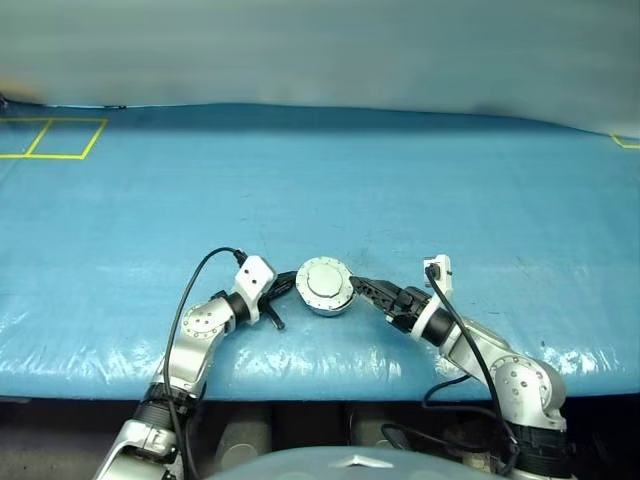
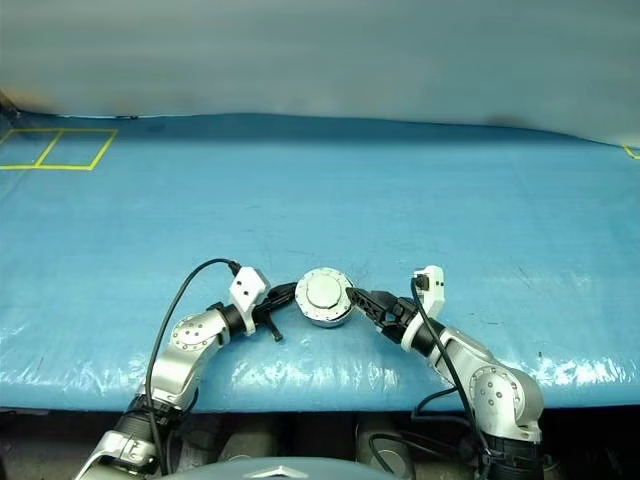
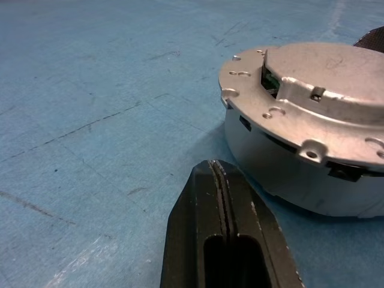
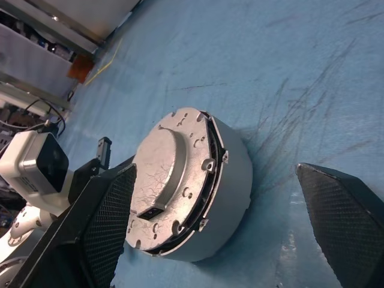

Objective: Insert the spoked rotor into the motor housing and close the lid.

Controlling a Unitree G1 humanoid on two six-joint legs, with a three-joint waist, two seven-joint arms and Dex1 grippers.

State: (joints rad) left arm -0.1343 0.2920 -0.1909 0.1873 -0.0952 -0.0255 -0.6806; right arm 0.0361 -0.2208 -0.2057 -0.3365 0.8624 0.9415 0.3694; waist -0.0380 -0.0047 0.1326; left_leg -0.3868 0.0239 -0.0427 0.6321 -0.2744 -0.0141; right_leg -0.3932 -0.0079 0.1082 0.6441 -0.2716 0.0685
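Note:
The motor housing [image 1: 322, 303] sits on the blue table near its front edge, a round silver-grey can. The lid [image 1: 325, 280] lies flat on top of it, plain outer face up. The spoked rotor is hidden. My left gripper [image 1: 291, 280] is shut, with its tips just left of the housing; in the left wrist view the closed fingers [image 3: 217, 198] stop short of the housing wall [image 3: 288, 174]. My right gripper [image 1: 358, 287] is open at the housing's right side. Its two mesh pads [image 4: 108, 222] stand wide apart on either side of the housing [image 4: 231, 198], holding nothing.
The blue mat [image 1: 400, 200] stretches far back behind the housing. Yellow tape squares [image 1: 55, 138] mark the far left corner and a yellow mark [image 1: 625, 142] the far right. The table's front edge [image 1: 320, 385] runs close under both arms.

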